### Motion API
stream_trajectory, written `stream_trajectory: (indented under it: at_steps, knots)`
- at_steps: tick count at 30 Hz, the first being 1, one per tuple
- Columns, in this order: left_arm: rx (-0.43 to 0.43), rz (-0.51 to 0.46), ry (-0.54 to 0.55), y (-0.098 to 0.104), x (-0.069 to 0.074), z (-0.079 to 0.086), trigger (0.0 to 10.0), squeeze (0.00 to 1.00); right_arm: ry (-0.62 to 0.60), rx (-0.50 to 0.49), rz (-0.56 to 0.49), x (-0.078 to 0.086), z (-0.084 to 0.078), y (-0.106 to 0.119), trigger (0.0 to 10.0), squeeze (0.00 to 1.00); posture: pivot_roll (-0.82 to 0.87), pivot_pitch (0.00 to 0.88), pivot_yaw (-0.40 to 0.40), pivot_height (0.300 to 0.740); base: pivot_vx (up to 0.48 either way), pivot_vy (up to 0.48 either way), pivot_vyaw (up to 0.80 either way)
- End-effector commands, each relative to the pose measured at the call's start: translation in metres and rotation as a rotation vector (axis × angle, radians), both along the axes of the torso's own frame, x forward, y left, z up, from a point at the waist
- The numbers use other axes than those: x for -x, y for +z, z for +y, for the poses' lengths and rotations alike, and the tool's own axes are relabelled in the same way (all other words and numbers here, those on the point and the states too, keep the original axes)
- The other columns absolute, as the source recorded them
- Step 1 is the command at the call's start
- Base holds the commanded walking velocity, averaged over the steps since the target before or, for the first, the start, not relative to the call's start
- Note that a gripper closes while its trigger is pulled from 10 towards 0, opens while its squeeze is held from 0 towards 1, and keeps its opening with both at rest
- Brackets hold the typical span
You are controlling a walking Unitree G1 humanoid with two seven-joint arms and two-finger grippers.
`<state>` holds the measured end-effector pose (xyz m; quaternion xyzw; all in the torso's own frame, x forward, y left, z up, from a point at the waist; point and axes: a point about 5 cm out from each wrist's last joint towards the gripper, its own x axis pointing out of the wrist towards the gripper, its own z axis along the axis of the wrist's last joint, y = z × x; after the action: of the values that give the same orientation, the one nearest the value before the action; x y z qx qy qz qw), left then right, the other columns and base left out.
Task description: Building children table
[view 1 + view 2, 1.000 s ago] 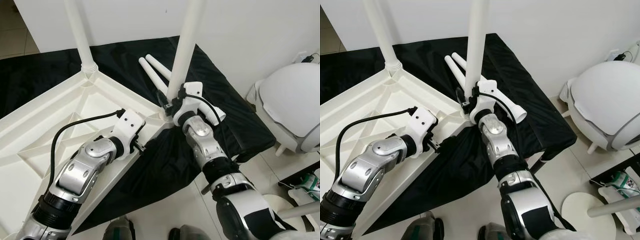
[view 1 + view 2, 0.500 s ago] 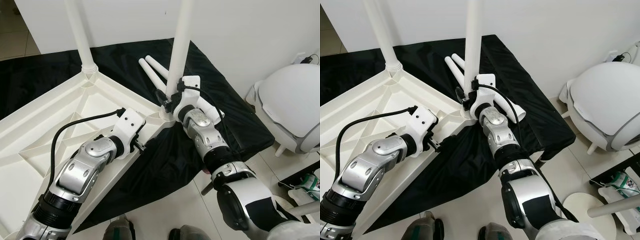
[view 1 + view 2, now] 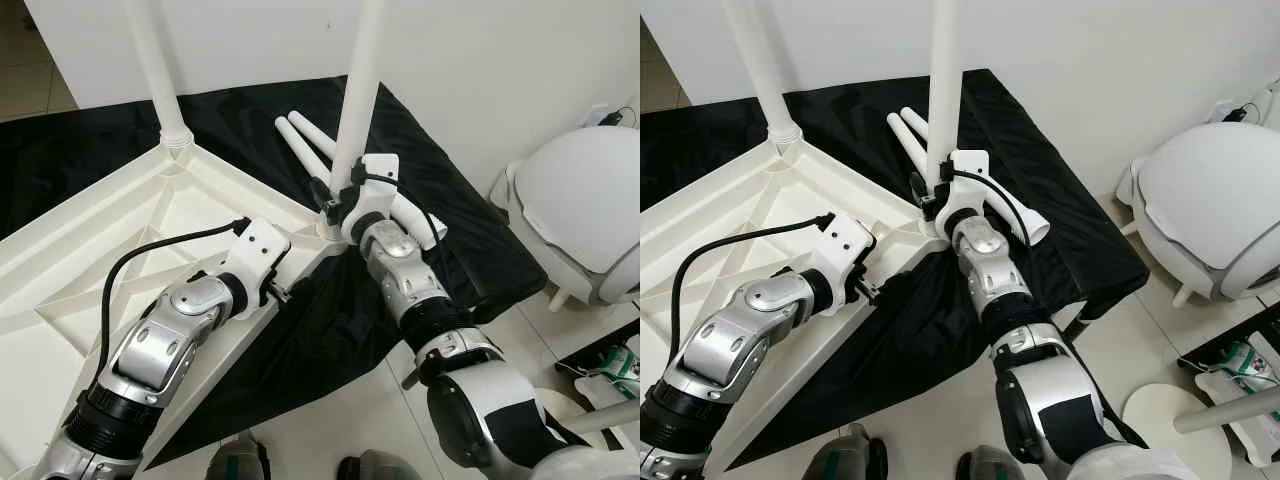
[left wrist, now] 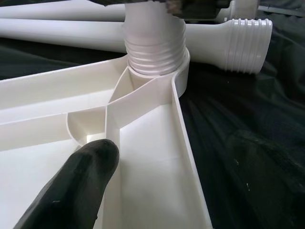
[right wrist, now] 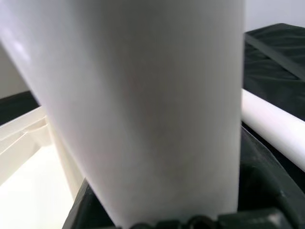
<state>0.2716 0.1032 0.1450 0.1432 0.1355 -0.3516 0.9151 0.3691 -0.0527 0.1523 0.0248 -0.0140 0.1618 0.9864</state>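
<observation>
White plastic tabletop [image 3: 100, 260] lying upside down on a black cloth [image 3: 440, 220], underside ribs facing up, taking up most of the space left of both sets of fingers. Standing upright from its far corner, one fitted leg [image 3: 155, 70], well away from either gripper. Rising from the near corner socket, a second leg [image 3: 355, 90], being clasped low on its shaft by the right gripper [image 3: 340, 200], fingers wrapping the tube from both sides. Showing just below that grip, in the left wrist view, the leg's threaded collar [image 4: 155, 47], apparently only partly down in the socket. Lying loose on the cloth just beyond the right fingers, two spare legs [image 3: 305, 140]. Resting on the tabletop rim near the same corner, the left gripper [image 3: 280, 293], bracing the frame; seeing one black finger [image 4: 71, 188] against an inner rib, but not able to tell whether the pair is spread or pressed together.

Risking cross-threading if turning the leg while tilted; risking the tabletop sliding on the slick cloth if easing off the bracing; risking slippage on the smooth tube.
</observation>
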Motion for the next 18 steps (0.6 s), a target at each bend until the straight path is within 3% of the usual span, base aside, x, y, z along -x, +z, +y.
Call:
stream_trajectory:
  at_steps: [1, 8, 10, 18]
  knots:
    - [-0.008, 0.005, -0.022, -0.001, 0.002, -0.002, 10.0, 0.0, -0.064, 0.007, 0.102, 0.003, -0.007, -0.022, 10.0, 0.0, -0.01, 0.016, -0.004, 0.74, 0.0, 0.0, 0.0]
    - [-0.006, 0.006, -0.021, -0.001, 0.002, -0.002, 10.0, 0.0, -0.138, -0.008, 0.092, 0.0, 0.001, -0.015, 10.0, 0.0, -0.01, 0.021, -0.007, 0.74, 0.0, 0.0, 0.0]
    - [-0.004, 0.007, -0.015, -0.001, 0.002, -0.002, 10.0, 0.0, -0.179, 0.002, 0.066, 0.0, 0.01, -0.01, 10.0, 0.0, 0.0, 0.025, -0.012, 0.74, 0.0, 0.0, 0.0]
    - [-0.001, 0.005, 0.003, 0.0, 0.003, 0.0, 10.0, 0.0, -0.143, 0.044, 0.022, 0.009, 0.032, -0.01, 10.0, 0.0, 0.01, 0.033, -0.023, 0.74, 0.0, 0.0, 0.0]
